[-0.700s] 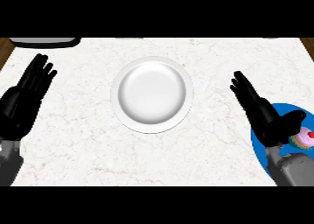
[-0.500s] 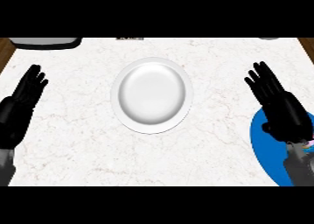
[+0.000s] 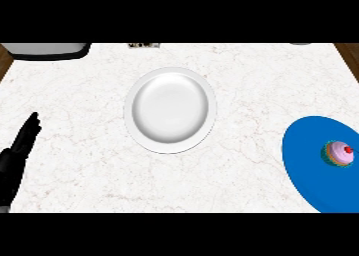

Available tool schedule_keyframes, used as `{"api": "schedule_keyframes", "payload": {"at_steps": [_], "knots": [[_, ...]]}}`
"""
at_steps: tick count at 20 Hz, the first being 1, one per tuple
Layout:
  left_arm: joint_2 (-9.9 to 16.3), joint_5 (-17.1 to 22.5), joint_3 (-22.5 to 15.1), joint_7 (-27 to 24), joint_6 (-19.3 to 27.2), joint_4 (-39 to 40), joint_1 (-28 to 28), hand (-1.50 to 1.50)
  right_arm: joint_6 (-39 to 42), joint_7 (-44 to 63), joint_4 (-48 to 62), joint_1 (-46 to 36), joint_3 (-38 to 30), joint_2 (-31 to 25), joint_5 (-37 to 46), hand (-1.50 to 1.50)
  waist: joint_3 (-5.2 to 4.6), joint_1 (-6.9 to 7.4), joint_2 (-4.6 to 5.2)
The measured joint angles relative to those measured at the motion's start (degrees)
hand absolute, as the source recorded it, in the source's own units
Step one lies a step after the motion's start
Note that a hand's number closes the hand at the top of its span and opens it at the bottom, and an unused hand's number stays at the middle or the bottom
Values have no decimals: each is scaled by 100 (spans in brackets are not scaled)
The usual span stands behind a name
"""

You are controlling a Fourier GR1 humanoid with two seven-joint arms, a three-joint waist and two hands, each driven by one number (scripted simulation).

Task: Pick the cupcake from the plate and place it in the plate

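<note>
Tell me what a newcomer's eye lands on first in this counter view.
First the blue plate at the right edge, with a pink-frosted cupcake on it. Next the empty white plate at the centre of the marble counter. The left hand shows at the lower left; the right hand is out of view.

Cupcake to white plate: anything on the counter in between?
Nothing visible. The cupcake sits on the blue plate at the right edge; bare marble counter lies between it and the empty white plate.

kitchen: marble counter (image 3: 86, 100), white plate (image 3: 171, 110)
</note>
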Motion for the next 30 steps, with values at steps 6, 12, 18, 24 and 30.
{"api": "schedule_keyframes", "payload": {"at_steps": [6,12,18,24,30], "knots": [[-182,-254,32,-259,-10,250,50,0,928,-125,-376,1072,-952,-129,-634,-150,-3,31,14],[-281,-386,46,-443,-14,381,121,0,2094,162,-370,1781,-1219,-1011,-350,-150,-7,60,23],[-318,-426,93,-388,-106,453,-61,0,2692,557,-83,1847,-1186,-1909,339,-150,-8,134,42],[-364,-462,178,-443,-242,490,-42,0,3119,1070,371,1425,-858,-2446,844,-150,-5,208,49],[-549,-665,148,-419,-211,485,-77,0,3579,1307,891,743,-222,-2572,1483,-150,-5,240,55]]}}
